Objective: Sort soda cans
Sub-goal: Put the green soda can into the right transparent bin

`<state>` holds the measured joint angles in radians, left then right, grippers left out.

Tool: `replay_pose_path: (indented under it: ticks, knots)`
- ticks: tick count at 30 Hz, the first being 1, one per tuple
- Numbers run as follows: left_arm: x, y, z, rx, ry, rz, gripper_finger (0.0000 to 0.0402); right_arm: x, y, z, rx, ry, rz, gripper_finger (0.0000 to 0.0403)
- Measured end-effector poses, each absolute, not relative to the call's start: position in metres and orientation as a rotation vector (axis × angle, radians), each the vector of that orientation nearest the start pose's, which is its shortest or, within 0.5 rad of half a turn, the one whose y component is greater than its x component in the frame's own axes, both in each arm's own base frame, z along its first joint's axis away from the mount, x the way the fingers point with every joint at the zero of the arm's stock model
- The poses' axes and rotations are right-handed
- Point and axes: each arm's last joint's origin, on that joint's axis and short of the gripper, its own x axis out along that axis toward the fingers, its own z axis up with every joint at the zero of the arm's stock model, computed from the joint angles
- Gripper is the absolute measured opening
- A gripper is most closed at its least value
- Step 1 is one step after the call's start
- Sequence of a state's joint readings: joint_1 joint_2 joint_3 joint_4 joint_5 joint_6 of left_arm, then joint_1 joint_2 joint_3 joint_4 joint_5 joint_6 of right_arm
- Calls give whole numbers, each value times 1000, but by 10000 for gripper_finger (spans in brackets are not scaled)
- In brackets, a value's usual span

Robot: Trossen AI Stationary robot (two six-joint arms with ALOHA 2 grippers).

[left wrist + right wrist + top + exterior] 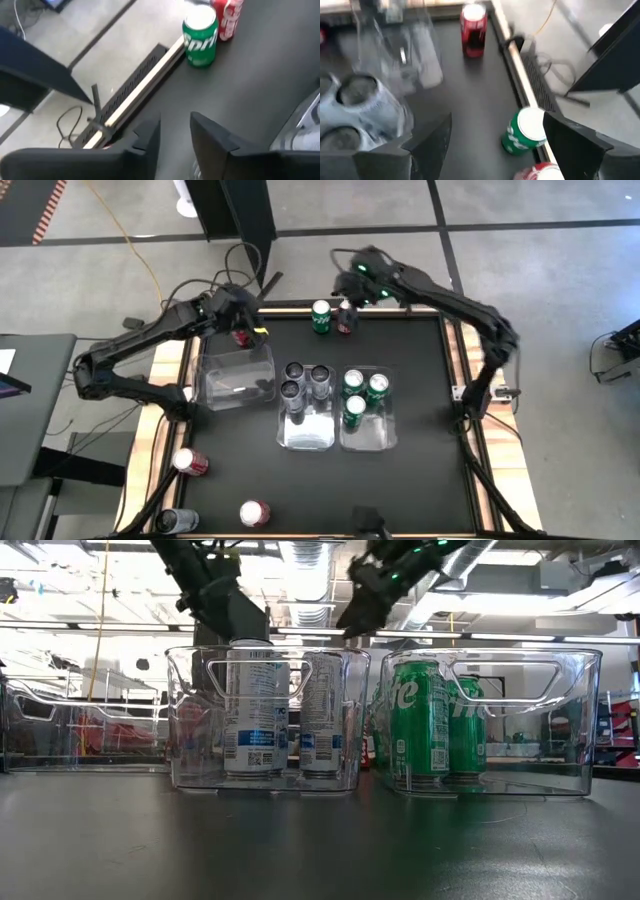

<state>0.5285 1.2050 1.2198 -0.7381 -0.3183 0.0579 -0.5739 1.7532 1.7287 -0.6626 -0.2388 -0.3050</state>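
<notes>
Two soda cans stand side by side at the table's far edge, a green one and a red one. My right gripper hangs open above them, and the green can shows below the gap between its fingers. My left gripper is open over the far edge of the left clear bin, with nothing between its fingers. Another red can stands upright just below it.
The middle bin holds three silver cans. The right bin holds three green cans. Loose cans lie at the near left: red, dark and red. A wooden rim borders the table.
</notes>
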Motion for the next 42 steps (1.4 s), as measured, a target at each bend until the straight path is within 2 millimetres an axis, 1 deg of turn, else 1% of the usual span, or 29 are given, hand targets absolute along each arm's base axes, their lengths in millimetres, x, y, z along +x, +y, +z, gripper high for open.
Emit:
replay_pose_path:
  ticks: [4,7,13,17,20,24,28,31,38,42]
  knots:
    - [205,129,356,6,719,776,133,356,-228,346,-46,824,-158,347]
    - [204,127,359,25,700,769,149,374,-240,338,-62,880,-124,358]
    - [196,119,363,70,675,749,188,396,-262,313,-51,960,-97,383]
    - [184,112,359,79,662,749,210,398,-277,295,-28,988,-116,398]
    - [173,106,355,79,630,755,215,396,-286,284,19,1017,-144,398]
    - [162,100,350,78,556,754,216,393,-296,285,23,981,-189,399]
    - [156,95,342,68,499,749,216,392,-299,286,45,972,-210,400]
    - [155,94,334,41,467,725,216,392,-299,286,53,970,-214,400]
    - [161,90,313,3,470,667,216,402,-301,272,76,964,-228,400]
    - [164,86,308,-9,481,645,216,403,-301,273,70,954,-256,400]
